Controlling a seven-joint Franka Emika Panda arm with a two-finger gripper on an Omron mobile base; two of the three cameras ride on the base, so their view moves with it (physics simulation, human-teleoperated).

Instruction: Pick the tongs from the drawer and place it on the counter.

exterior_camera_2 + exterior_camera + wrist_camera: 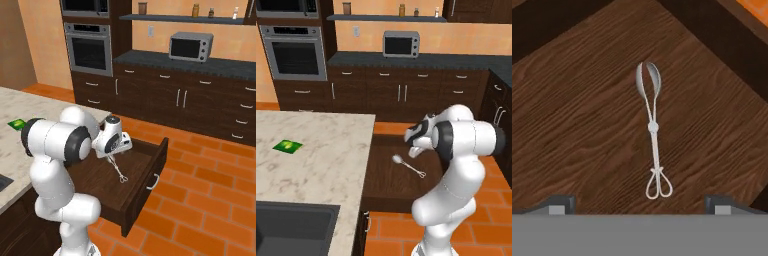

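In the right base view the arm's white hand covers the head of the tongs [119, 170] at frame centre. The sink [291, 227] is cut by the lower left edge. Jars on the shelf [386, 18] are too small to identify.

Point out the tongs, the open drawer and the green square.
tongs [653, 127]: hand view, pivot.
drawer [159, 165]: right base view, front panel.
green square [287, 146]: left base view, centre.
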